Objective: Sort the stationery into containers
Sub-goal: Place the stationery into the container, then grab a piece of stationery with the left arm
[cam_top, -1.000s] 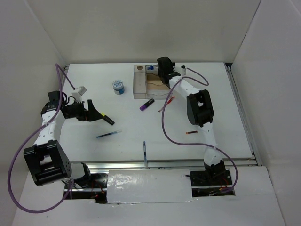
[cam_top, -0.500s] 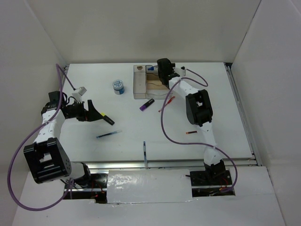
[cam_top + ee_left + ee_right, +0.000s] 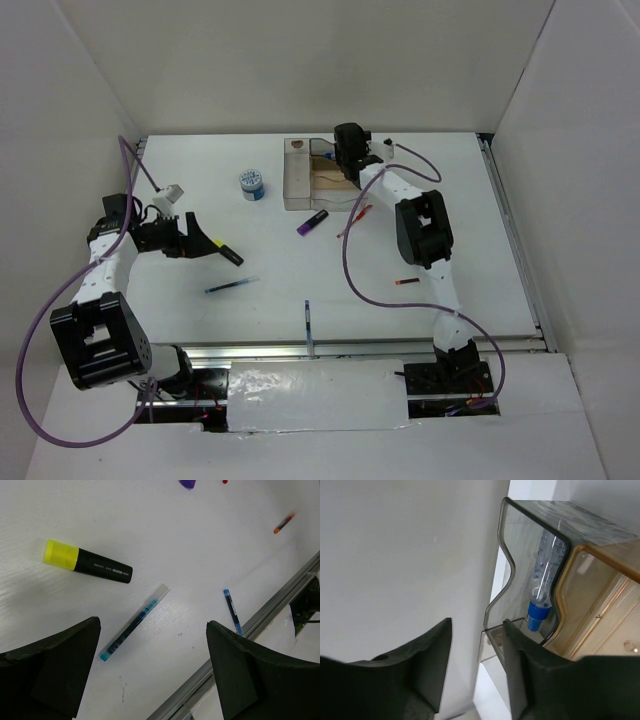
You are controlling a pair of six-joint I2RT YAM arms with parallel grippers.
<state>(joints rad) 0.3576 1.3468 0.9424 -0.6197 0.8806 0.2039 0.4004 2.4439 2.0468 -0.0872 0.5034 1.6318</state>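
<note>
The smoky-brown organiser stands at the back centre. My right gripper hovers at its far right end, open and empty. In the right wrist view its jaws straddle the organiser's wavy wall, and the clear blue-capped bottle lies inside a compartment. My left gripper is open and empty above the table at the left; its wrist view shows the yellow highlighter and a blue pen below. Both also show in the top view, the highlighter and the pen.
A blue-white tub sits left of the organiser. A purple highlighter and a red pen lie in front of it. A small red-orange piece lies right of centre. A dark blue pen lies near the metal front rail.
My right gripper has shifted very slightly at the organiser's far end. The blue-capped bottle has shifted slightly in the organiser. The left arm and the other loose items have not moved.
</note>
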